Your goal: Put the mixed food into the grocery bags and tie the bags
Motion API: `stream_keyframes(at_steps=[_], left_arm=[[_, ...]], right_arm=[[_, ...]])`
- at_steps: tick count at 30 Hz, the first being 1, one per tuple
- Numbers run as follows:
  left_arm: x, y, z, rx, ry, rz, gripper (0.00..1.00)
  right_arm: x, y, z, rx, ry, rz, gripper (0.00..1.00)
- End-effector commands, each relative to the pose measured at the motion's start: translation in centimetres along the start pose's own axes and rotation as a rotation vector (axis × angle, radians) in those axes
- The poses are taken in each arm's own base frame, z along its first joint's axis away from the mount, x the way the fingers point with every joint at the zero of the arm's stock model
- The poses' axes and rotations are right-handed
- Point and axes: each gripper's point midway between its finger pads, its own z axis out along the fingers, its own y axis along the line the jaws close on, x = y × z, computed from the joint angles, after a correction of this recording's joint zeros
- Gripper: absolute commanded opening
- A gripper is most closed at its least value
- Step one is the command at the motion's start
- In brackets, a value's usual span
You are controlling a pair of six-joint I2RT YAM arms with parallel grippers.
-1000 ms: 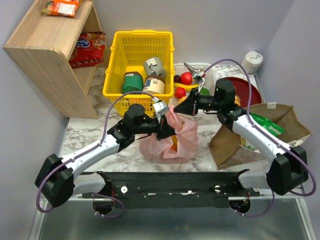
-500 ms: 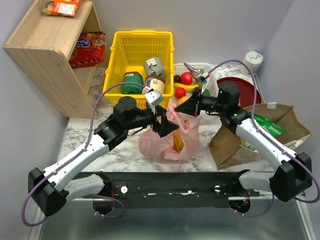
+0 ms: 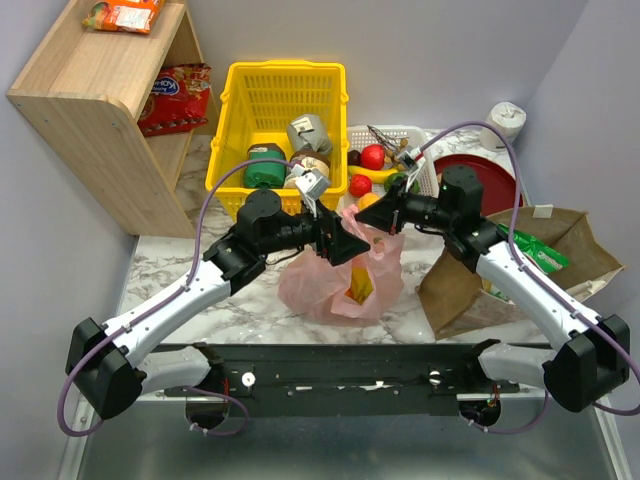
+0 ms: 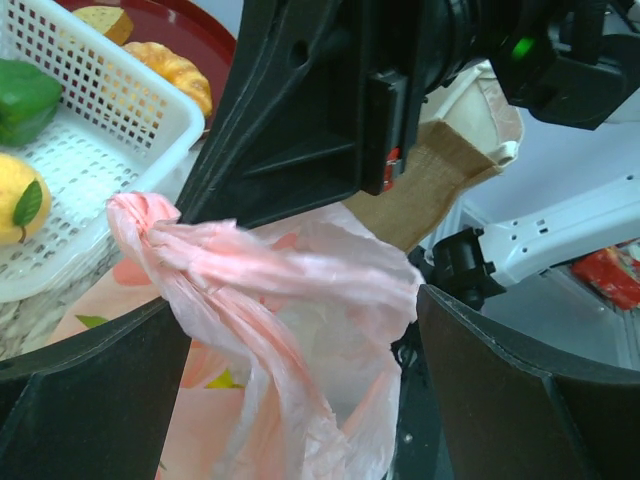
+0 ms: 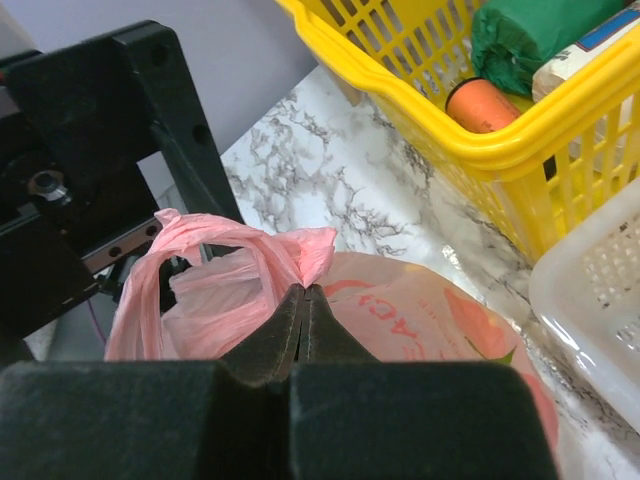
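Lettering in red on the pink plastic bag (image 5: 420, 320) reads roughly "EACH". It sits mid-counter (image 3: 160, 270), nearer than the yellow basket (image 3: 285, 90). Right gripper (image 5: 302, 295) jaws pinch its bunched handles; left gripper (image 4: 300, 330) jaws gape around them.

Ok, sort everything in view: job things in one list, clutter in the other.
Job: pink plastic bag, pinched by the right gripper; open left gripper; brown paper bag; green crisp packet.
Lying about: yellow basket; wooden shelf; white basket; red plate; paper roll.

The marble table (image 3: 165, 265) bears a pink plastic bag (image 3: 325, 292), brown paper bag (image 3: 455, 290), yellow basket (image 3: 286, 67); wooden shelf (image 3: 100, 120) alongside.
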Motion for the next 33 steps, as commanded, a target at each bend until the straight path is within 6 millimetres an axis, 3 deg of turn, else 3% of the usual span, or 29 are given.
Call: stream_keyframes(at_steps=[1, 5, 10, 12, 13, 14, 16, 17, 20, 21, 23, 25, 28, 33], left_arm=[[-1.3, -1.9, 0.3, 0.082, -0.036, -0.033, 0.99], [-0.9, -1.5, 0.7, 0.079, -0.026, -0.058, 0.99], [-0.2, 1.1, 1.3, -0.041, -0.016, -0.086, 0.99], [0.0, 1.7, 1.5, -0.065, -0.012, -0.094, 0.93], [0.3, 2.2, 1.8, -0.083, -0.008, -0.099, 0.89], [0.4, 2.5, 1.8, -0.097, -0.004, -0.104, 0.76], [0.8, 2.9, 1.9, -0.107, 0.004, -0.1, 0.63], [0.8, 2.9, 1.9, -0.106, 0.006, -0.098, 0.51], [1.3, 2.8, 1.6, -0.098, 0.019, -0.08, 0.33], [1.6, 2.7, 1.6, -0.094, 0.025, -0.074, 0.22], [2.0, 2.5, 1.2, -0.077, 0.037, -0.05, 0.13], [2.2, 2.1, 1.0, -0.052, 0.044, -0.016, 0.02], [2.4, 1.3, 0.6, -0.012, 0.06, 0.02, 0.0], [2.9, 0.5, 0.0, 0.04, 0.094, 0.1, 0.0]], right_arm=[[1.0, -1.0, -0.1, 0.058, 0.015, -0.024, 0.01], [1.0, -1.2, -0.2, 0.071, 0.016, -0.035, 0.01], [0.8, -0.6, -0.3, 0.062, 0.01, -0.068, 0.01], [1.0, -0.3, -0.3, 0.056, 0.014, -0.086, 0.01], [0.9, -0.1, -0.4, 0.053, 0.011, -0.095, 0.01], [1.5, -0.1, -0.6, 0.056, 0.03, -0.09, 0.01], [1.4, 0.1, -1.1, 0.07, 0.025, -0.096, 0.01], [1.7, 0.0, -1.3, 0.08, 0.034, -0.092, 0.01], [1.7, 0.4, -2.2, 0.103, 0.027, -0.093, 0.02], [1.6, 0.6, -2.4, 0.101, 0.026, -0.093, 0.06], [1.3, 1.4, -2.8, 0.092, 0.021, -0.078, 0.16], [1.0, 2.0, -2.9, 0.075, 0.022, -0.062, 0.4], [0.2, 2.8, -2.8, 0.057, 0.021, 0.002, 0.62], [-1.2, 3.5, -2.3, 0.032, -0.002, 0.074, 0.7]])
